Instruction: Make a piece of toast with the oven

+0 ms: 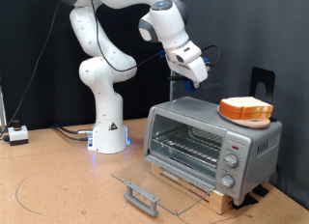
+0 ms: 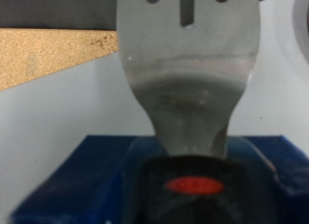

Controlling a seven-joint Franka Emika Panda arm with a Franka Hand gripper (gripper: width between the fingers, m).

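The oven is positioned on the surface with its glass door folded fully down (grey bar handle foremost) and the wire rack exposed. The piece of toast is seen on a light tan plate resting on the oven's top. The gripper is held above the oven, apart from the plate, clamped on a metal spatula.
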